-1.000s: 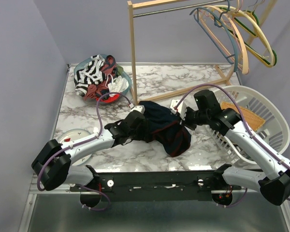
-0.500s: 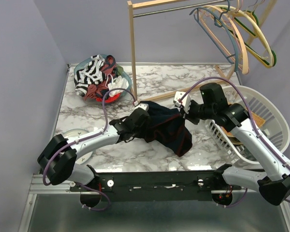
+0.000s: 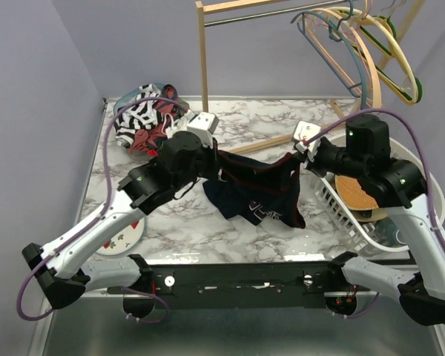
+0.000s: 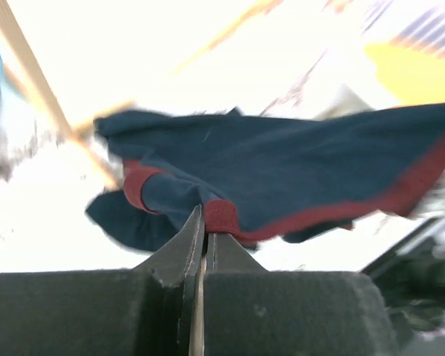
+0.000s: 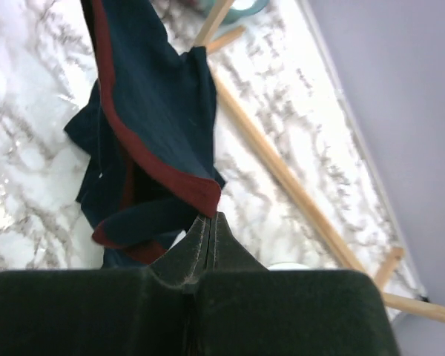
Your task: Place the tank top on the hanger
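Observation:
The tank top (image 3: 256, 189), dark navy with maroon-red trim, hangs stretched between my two grippers above the marble table, its lower part drooping toward the tabletop. My left gripper (image 3: 215, 157) is shut on its red-trimmed edge at the left. The left wrist view shows the pinch (image 4: 205, 216), with the tank top (image 4: 297, 170) spreading to the right. My right gripper (image 3: 300, 152) is shut on the other red-trimmed edge. In the right wrist view (image 5: 210, 216), the tank top (image 5: 156, 111) hangs away from it. The grey-blue hanger (image 3: 360, 87) hangs on the rail at the upper right, apart from the tank top.
A wooden rack (image 3: 203, 74) stands at the back with beige hangers (image 3: 389, 52) on its rail. A blue basin (image 3: 144, 119) of striped and red clothes sits back left. A white laundry basket (image 3: 400, 159) stands under my right arm. A small plate (image 3: 126, 233) lies front left.
My left gripper shut on the tank top's edge. Both arms rose and drew apart, lifting the garment off the table and spreading it between them.

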Motion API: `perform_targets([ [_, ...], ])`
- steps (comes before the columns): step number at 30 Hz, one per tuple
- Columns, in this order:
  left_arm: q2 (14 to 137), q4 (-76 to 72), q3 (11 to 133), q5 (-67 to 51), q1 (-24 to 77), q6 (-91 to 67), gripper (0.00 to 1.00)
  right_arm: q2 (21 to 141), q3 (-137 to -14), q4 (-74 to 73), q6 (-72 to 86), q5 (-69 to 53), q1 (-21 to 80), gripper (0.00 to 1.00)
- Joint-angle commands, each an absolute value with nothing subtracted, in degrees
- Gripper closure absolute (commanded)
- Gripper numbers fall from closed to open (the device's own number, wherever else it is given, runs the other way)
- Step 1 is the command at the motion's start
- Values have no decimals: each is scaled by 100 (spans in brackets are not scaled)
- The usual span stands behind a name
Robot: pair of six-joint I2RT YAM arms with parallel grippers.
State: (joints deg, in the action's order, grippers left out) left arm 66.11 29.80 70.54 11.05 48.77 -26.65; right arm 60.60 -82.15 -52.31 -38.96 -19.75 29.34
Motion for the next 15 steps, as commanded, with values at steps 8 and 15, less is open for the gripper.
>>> perform_targets([
  [8,6275,3806,9805,176,4896,-1776,100,5906,-10150,-5405,-3841,-2091,2102,99],
  [15,6328,3455,10836,-1027,4904,-1924,100,5722,-10854,-5686,-3630,-3461,1530,99],
])
